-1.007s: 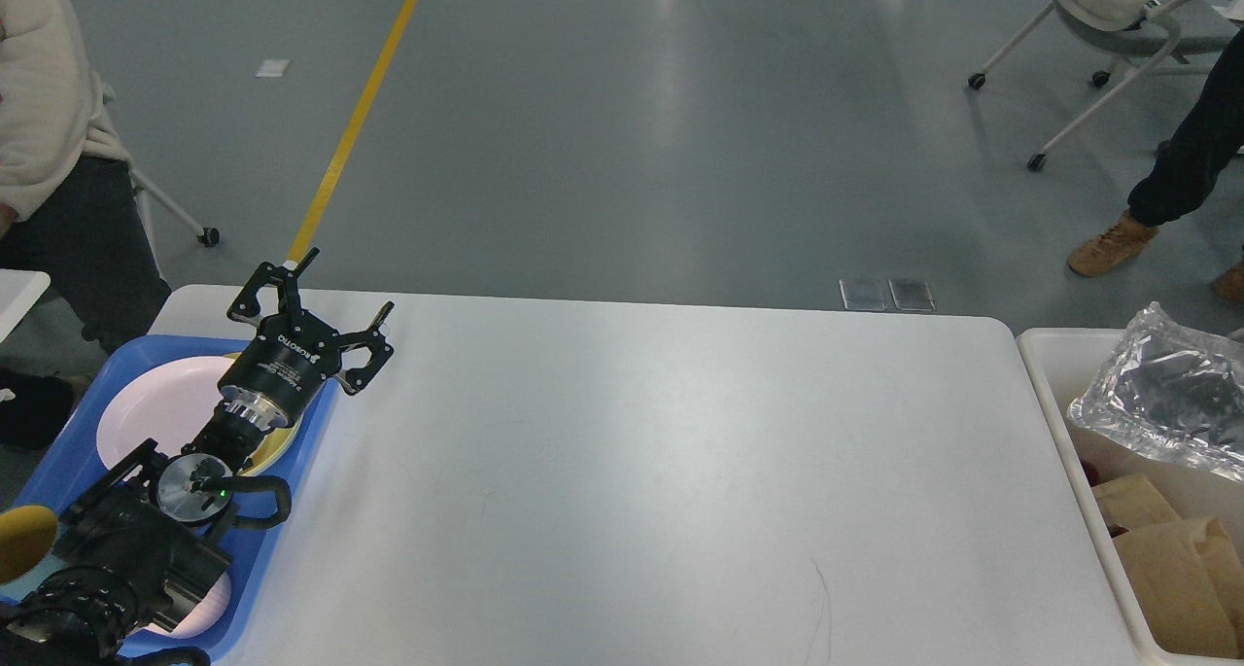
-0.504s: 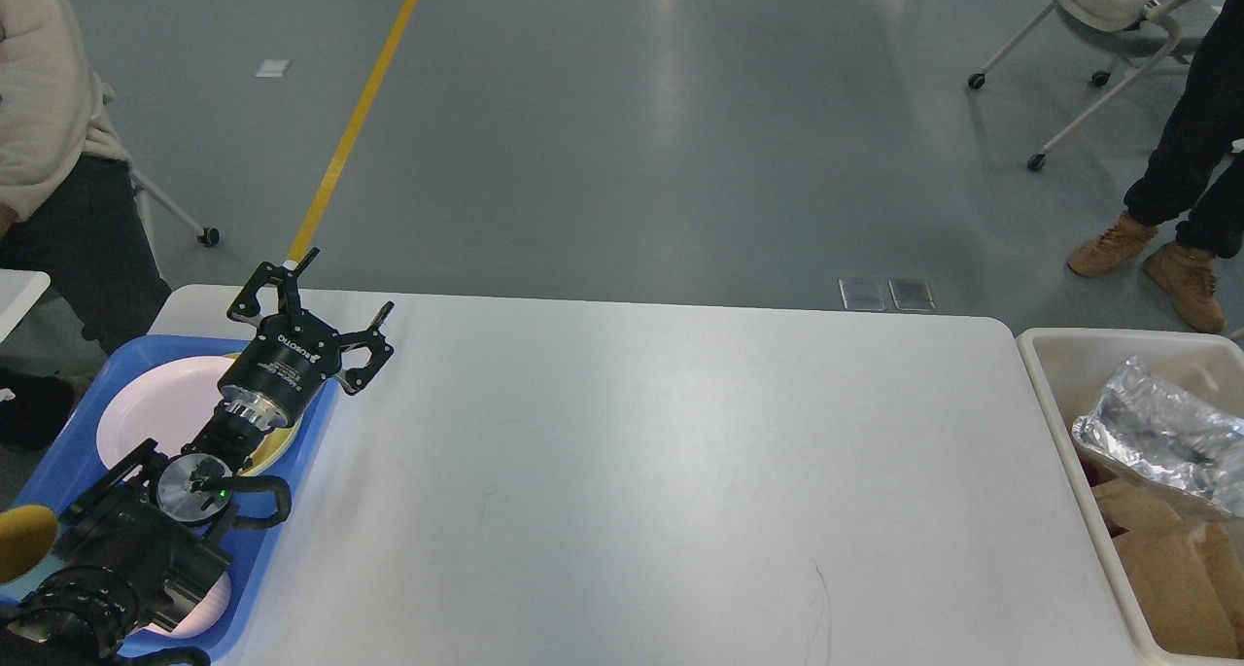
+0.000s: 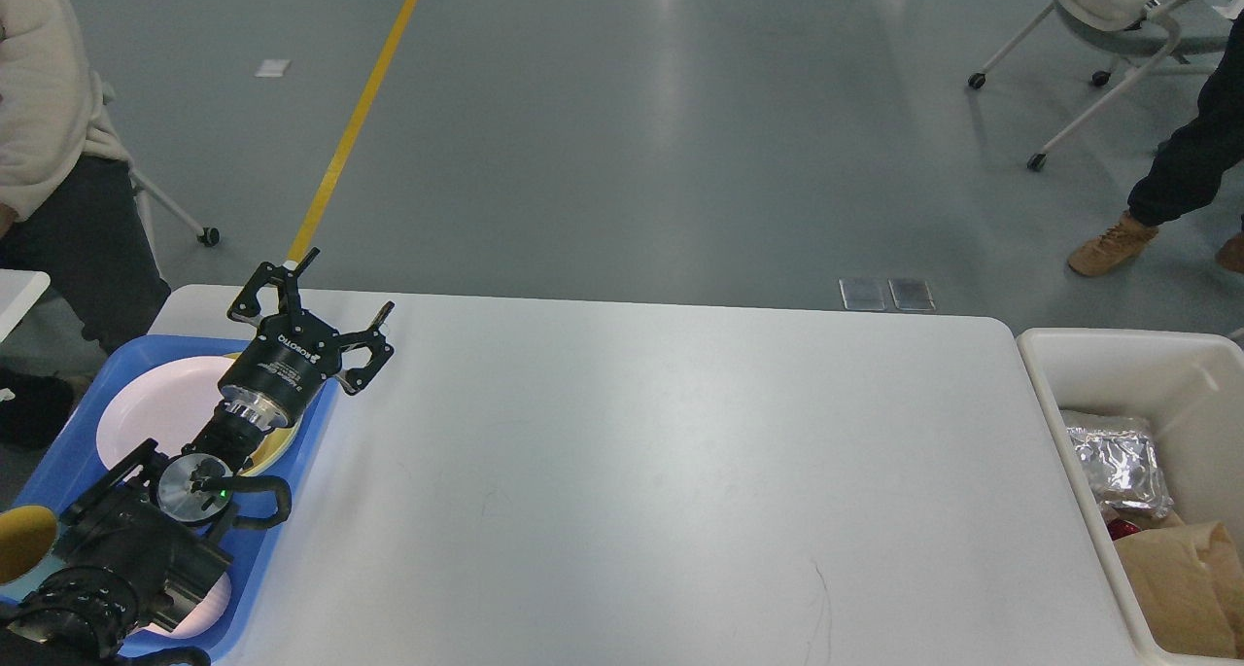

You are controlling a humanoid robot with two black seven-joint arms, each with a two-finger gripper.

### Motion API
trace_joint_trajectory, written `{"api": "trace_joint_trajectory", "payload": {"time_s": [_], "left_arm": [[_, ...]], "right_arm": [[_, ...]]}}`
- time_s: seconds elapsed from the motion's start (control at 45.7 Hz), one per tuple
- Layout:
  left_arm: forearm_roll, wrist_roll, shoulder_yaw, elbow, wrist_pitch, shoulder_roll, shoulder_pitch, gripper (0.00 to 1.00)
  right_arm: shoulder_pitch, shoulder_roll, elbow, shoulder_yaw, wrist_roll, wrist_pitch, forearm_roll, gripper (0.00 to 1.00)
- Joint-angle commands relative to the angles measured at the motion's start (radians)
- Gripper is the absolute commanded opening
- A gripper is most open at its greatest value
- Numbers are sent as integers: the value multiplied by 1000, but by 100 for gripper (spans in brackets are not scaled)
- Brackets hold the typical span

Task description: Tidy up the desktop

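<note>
From the head view, the worktop (image 3: 661,472) fills the middle of our sight: a large white slab with rounded corners, smooth and faintly glossy, with a thin dark scratch toward five o'clock. We judge it stiff and heavy, a fixed surface to be cleared and not lifted; its sheen suggests that anything on it would slide easily, and the only places to take hold of it would be its edges. Nothing lies on the part we can see. Our left hand (image 3: 335,301) hangs at about ten o'clock, over the corner where the blue tray (image 3: 292,472) meets the worktop, its two fingers spread wide and gripping nothing. The tray holds a pink plate (image 3: 146,408). At three o'clock a white bin (image 3: 1054,394) carries crumpled foil (image 3: 1118,462) and brown paper (image 3: 1176,578). Our right hand is out of sight.
</note>
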Motion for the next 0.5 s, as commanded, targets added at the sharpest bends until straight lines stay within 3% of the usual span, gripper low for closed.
{"api": "trace_joint_trajectory", "payload": {"time_s": [0.0, 0.394, 0.482], "left_arm": [[0, 0, 0, 0, 0, -1, 0, 97], [0, 0, 0, 0, 0, -1, 0, 97], [0, 0, 0, 0, 0, -1, 0, 97]], "right_arm": [[9, 1, 1, 20, 0, 1, -1, 66], [23, 0, -10, 76, 0, -1, -2, 74], [38, 1, -11, 84, 0, -1, -2, 86]]}}
